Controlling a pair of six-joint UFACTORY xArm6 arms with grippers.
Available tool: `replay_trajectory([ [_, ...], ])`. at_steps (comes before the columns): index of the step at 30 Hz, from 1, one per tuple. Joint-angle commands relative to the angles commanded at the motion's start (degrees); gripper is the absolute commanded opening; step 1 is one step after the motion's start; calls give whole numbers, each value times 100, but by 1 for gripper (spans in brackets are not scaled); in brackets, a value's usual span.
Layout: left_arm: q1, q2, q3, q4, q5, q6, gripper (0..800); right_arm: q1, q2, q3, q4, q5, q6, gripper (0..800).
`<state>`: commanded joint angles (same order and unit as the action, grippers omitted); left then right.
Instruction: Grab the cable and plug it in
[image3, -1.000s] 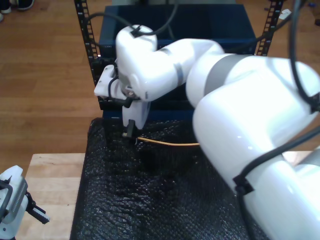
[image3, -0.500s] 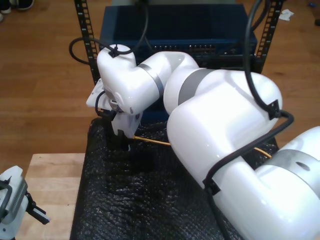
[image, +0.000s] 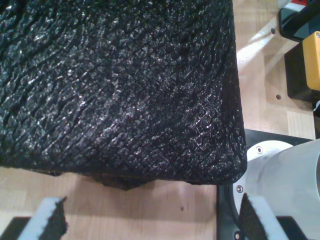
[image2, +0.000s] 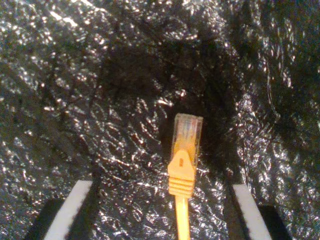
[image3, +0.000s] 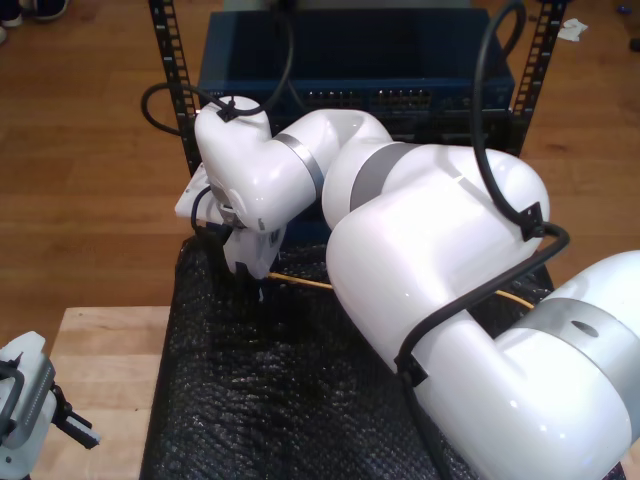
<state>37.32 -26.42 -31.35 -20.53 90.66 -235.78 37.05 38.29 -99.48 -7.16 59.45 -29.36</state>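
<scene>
The yellow cable (image2: 181, 200) lies on the black bubble-wrap mat (image2: 100, 100), its clear plug (image2: 187, 129) pointing to the exterior view's left. My second gripper (image2: 160, 212) is open, with one white pad (image2: 75, 207) on each side of the cable and neither touching it. In the exterior view this gripper (image3: 250, 283) points down at the mat's far edge, and the cable (image3: 300, 283) trails off to that view's right. My first gripper (image: 152, 222) is open over bare wood at the mat's edge, and shows at the exterior view's lower left (image3: 25, 410).
A blue network switch (image3: 400, 60) with a row of ports sits in a black rack (image3: 170, 80) behind the mat. The second arm's big white links (image3: 430, 250) cover the exterior view's right half. The wooden table (image3: 100, 350) borders the mat (image3: 260, 400).
The second arm has swung toward the exterior view's left and its elbow has dropped, uncovering the switch front. Its gripper has stayed over the cable's end. The first gripper has not moved.
</scene>
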Motion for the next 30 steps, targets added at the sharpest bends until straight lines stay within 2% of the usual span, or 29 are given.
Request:
replay_trajectory([
  [7, 9, 0, 0, 0, 0, 0, 800, -26, 53, -70, -35, 9, -18, 498],
  [17, 9, -9, 0, 0, 9, 0, 800, -18, 97, -114, -105, 9, -18, 374],
  [23, 9, -9, 0, 0, 9, 0, 800, -18, 97, -123, -114, 0, -18, 263],
  [30, 0, -9, 0, 0, 9, 0, 800, -18, 97, -123, -114, 9, 0, 216],
])
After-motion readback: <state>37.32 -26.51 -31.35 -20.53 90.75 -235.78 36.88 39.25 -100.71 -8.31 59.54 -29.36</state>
